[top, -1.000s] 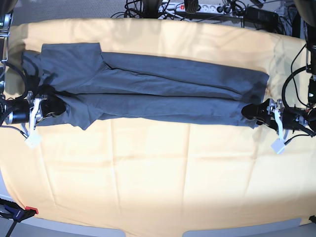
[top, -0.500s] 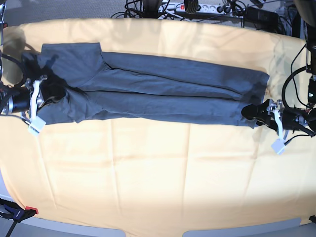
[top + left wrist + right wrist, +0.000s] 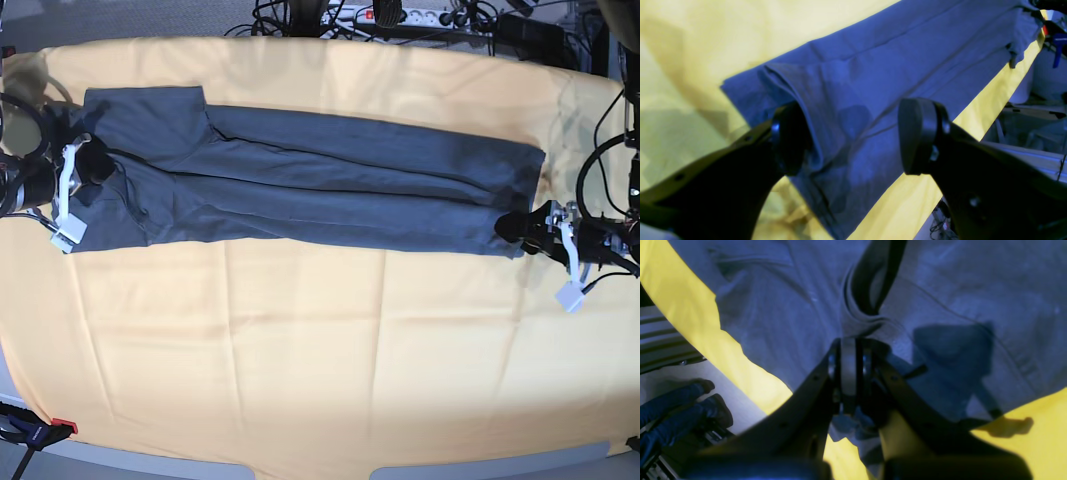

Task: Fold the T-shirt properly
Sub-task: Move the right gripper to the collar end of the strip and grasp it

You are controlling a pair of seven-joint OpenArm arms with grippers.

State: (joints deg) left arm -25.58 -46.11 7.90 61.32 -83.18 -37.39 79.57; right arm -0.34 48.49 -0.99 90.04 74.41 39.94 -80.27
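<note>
Table cloth (image 3: 300, 350): pale yellow-orange, covers the whole surface; a wide bare area lies from 4 to 8 o'clock of the shirt, and only a narrow strip at 12 o'clock, with cables (image 3: 400, 15) behind it.
T-shirt (image 3: 320, 185): dark grey-blue, folded into a long band lying across the upper half of the cloth, from the 9 o'clock edge to near the 3 o'clock edge; its lower edge is nearly straight.
Right gripper (image 3: 90, 165): at the 9 o'clock end of the band, fingers pressed together and pinching a bunched fold of the shirt.
Left gripper (image 3: 515, 228): at the 3 o'clock end, low corner; fingers spread wide, one at each side of the shirt's end.
Right wrist view: shows the cloth of the T-shirt (image 3: 940, 290) drawn up between the closed fingers (image 3: 848, 366); the base view does not show this.
Left wrist view: one finger (image 3: 790, 140) hangs above the folded hem of the T-shirt (image 3: 890, 60); the other stands over the shirt's edge.
</note>
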